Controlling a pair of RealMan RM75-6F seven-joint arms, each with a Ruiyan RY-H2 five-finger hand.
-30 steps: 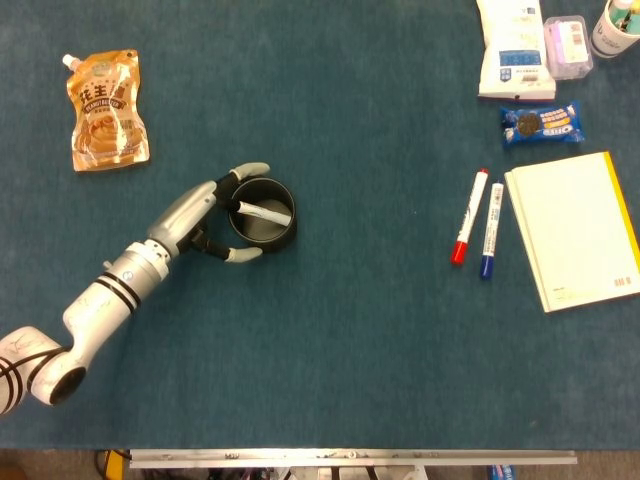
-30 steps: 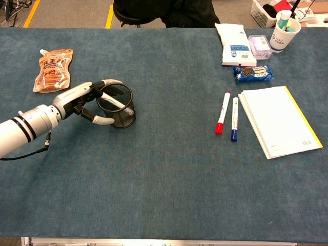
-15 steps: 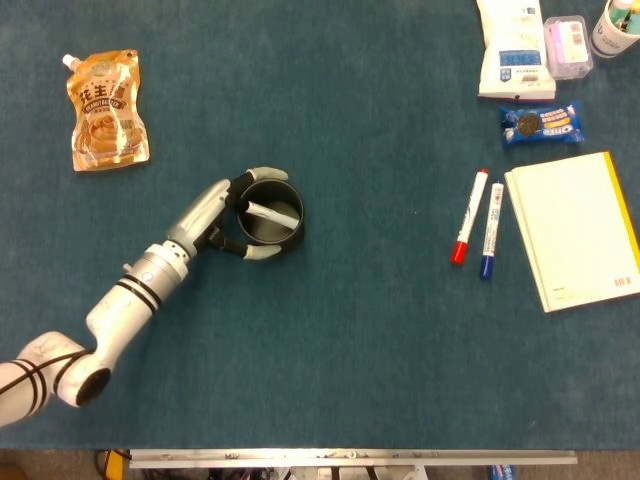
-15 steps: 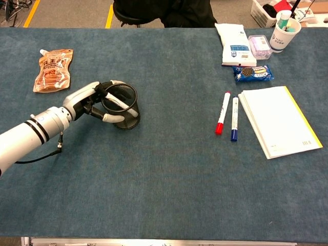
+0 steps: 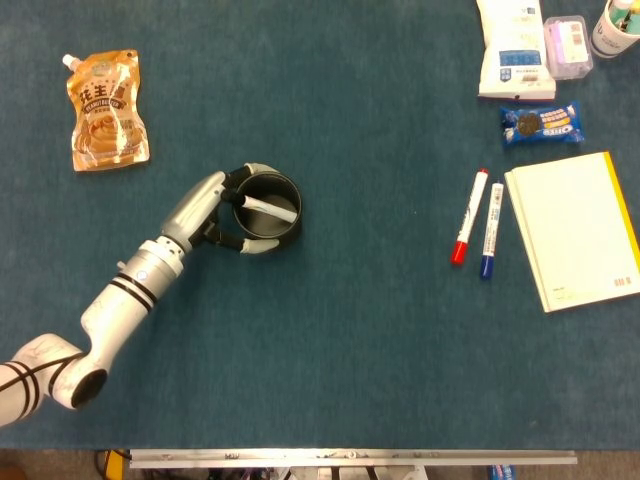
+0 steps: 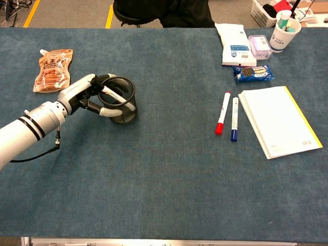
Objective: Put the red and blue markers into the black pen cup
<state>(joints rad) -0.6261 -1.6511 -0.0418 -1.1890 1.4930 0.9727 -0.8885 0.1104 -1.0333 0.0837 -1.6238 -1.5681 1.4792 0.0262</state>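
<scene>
My left hand (image 5: 203, 212) (image 6: 81, 95) grips the black mesh pen cup (image 5: 283, 232) (image 6: 124, 110) at the table's left middle. A white marker leans inside the cup, and my fingers curl around the outer wall. The red marker (image 5: 468, 216) (image 6: 221, 113) and the blue marker (image 5: 491, 230) (image 6: 233, 119) lie side by side on the cloth far to the right, caps toward me. Neither hand touches them. My right hand shows in neither view.
An orange pouch (image 5: 105, 110) lies at the back left. Right of the markers lies a yellow-edged notebook (image 5: 575, 230). Behind them are a blue cookie pack (image 5: 541, 123), a white packet (image 5: 513, 50), a pink box (image 5: 567, 45) and a paper cup (image 6: 283, 32).
My left hand has carried the pen cup a little to the right. In the chest view the cup now stands slightly higher than half a second ago. The markers have not moved.
</scene>
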